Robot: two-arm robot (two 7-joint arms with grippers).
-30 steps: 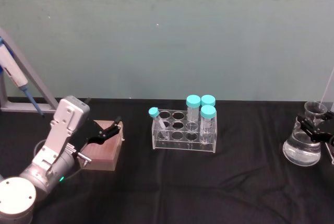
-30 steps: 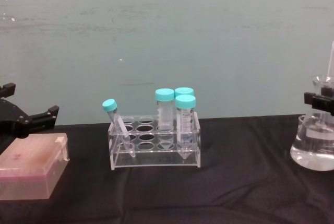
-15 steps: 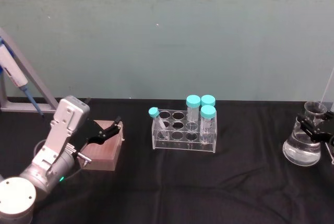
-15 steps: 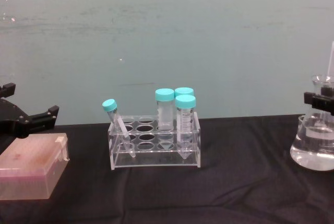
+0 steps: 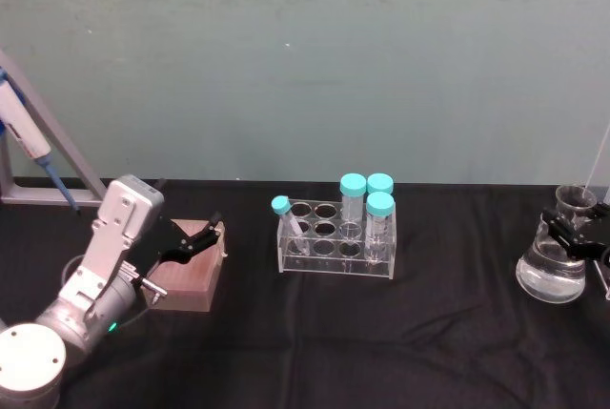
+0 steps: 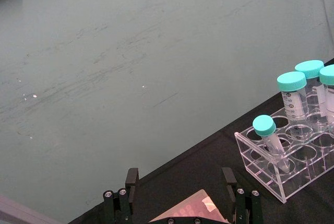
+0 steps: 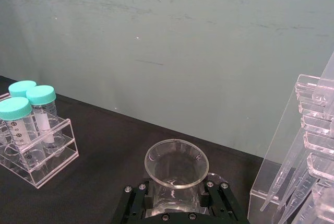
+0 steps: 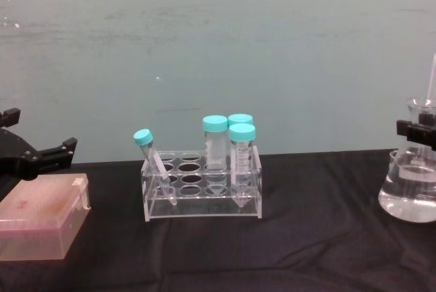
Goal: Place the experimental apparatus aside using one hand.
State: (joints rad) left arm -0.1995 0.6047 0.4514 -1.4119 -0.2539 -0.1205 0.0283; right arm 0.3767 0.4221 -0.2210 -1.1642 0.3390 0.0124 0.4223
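Conical flask [image 5: 551,271] upright on the black surface [image 5: 381,333], well right of the tube rack [image 5: 335,240], long axis vertical, mouth up. Right claw [image 7: 177,203] clenched on its neck, just below the rim. Probably heavy with liquid, slippery, fragile glass; neck the sensible hold. Left claw [image 5: 195,240] released, hovering over the pink box [image 8: 41,224] left of the rack

the chest view's right edge cuts off the conical flask [image 8: 411,193] and right pincer [image 8: 417,131].
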